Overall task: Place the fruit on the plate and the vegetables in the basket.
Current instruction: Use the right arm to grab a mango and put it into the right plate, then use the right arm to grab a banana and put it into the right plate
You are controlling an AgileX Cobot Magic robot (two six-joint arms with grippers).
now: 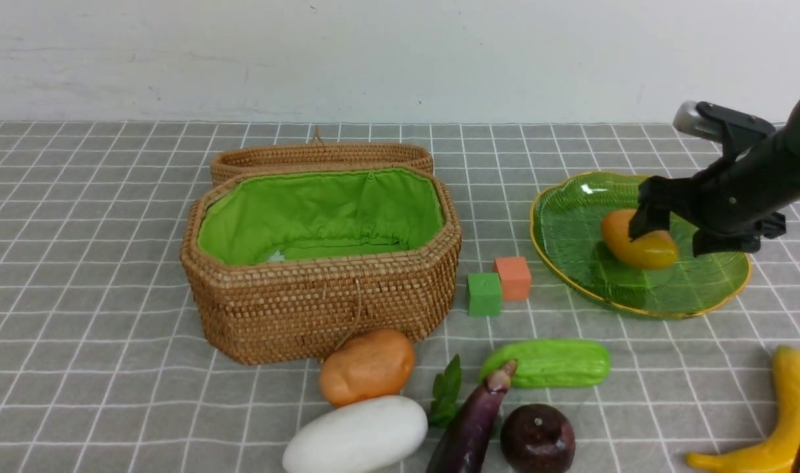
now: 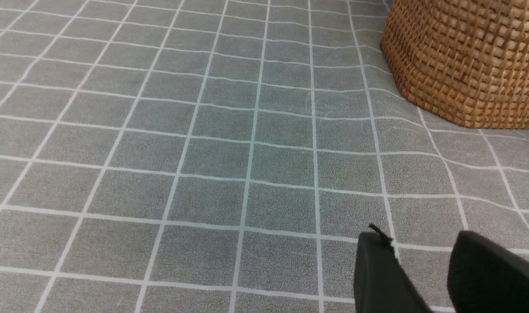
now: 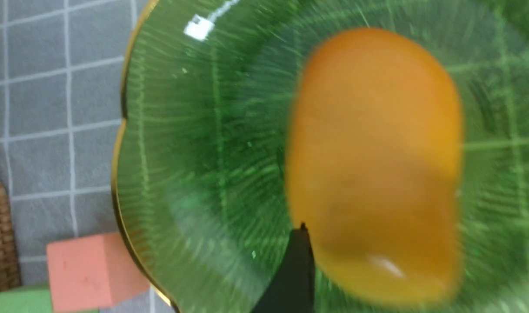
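Observation:
The orange-yellow mango (image 1: 643,249) lies in the green plate (image 1: 570,223) at the right. My right gripper (image 1: 669,238) hovers over it, open, its fingers either side of the fruit and apart from it. In the right wrist view the mango (image 3: 373,152) is blurred on the plate (image 3: 194,152). The banana (image 1: 784,420) and the dark purple fruit (image 1: 538,439) lie at the front. The potato (image 1: 367,366), white gourd (image 1: 357,437), eggplant (image 1: 469,430), cucumber (image 1: 551,362) and leaf sprig (image 1: 447,391) lie before the open basket (image 1: 321,295). My left gripper (image 2: 420,237) is open over bare cloth, holding nothing.
A green cube (image 1: 484,293) and an orange cube (image 1: 513,277) stand between the basket and the plate. The basket's lid leans back behind it. A white wall closes the far side. The left wrist view shows the basket's wicker side (image 2: 464,61).

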